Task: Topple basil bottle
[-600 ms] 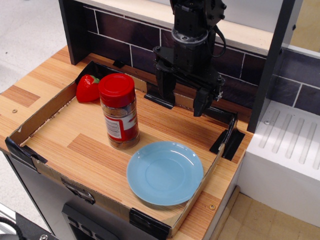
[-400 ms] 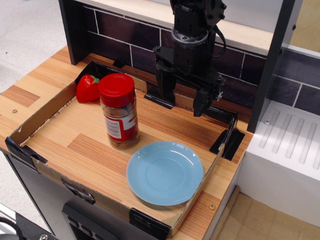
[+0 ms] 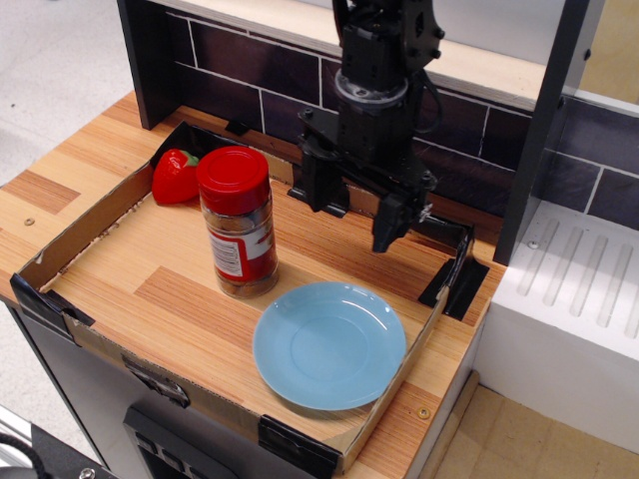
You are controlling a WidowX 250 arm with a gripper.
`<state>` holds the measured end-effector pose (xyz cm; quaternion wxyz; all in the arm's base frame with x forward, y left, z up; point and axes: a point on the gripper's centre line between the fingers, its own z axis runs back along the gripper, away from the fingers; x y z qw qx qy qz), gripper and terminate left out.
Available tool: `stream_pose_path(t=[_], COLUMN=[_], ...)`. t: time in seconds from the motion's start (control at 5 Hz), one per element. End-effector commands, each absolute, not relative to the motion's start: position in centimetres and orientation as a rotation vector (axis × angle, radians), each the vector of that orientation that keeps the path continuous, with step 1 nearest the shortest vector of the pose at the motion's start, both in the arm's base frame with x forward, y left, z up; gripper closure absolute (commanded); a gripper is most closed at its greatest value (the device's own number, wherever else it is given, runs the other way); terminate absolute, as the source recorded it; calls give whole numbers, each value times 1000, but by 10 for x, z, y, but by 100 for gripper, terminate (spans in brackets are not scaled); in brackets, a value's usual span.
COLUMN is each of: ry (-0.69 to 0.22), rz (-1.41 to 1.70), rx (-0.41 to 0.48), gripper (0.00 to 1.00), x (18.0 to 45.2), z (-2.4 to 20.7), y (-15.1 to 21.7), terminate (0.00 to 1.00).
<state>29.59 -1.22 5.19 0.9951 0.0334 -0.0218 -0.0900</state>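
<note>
On the wooden worktop [image 3: 90,160] sits a shallow cardboard tray [image 3: 75,239], its walls low and dark-clipped at the corners; the robot arm [image 3: 379,60] descends at the tray's twelve o'clock, its upper body cut off by the frame; the claw [image 3: 349,210] hangs released, jaws spread wide and empty, above the tray floor near the back wall. A blue plate [image 3: 329,344] lies flat at the tray's five o'clock; the basil bottle [image 3: 238,222] stands upright near the tray's centre, well apart from the claw, at roughly nine o'clock from it, and just beside the plate's rim; a red pepper toy [image 3: 175,176] rests at the tray's eleven o'clock corner, behind the bottle.

Handling judgement: bottle appears rigid clear plastic, probably light, smooth-sided; tall on a narrow base, so a push high on the wide red lid should tip it readily; a low push would likely only slide it; once down it may roll towards plate or pepper.

Not determinable: label wording; bottle's far side; claw fingertip pads, dark against dark tiling.
</note>
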Motion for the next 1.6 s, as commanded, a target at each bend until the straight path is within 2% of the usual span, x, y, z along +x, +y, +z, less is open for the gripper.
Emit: stream_pose_path(t=[0.0,0.2,0.8,1.2,1.4], ry=[-117,-113,-151,-94,-71], rz=[-208,-254,-469,-493,-463], rx=[117,131,102,57,79], gripper=[0,0,0,0,0], x=[291,288,290,287,283], z=[88,97,96,103,106], y=[10,19,41,49,47], terminate=[0,0,0,0,0])
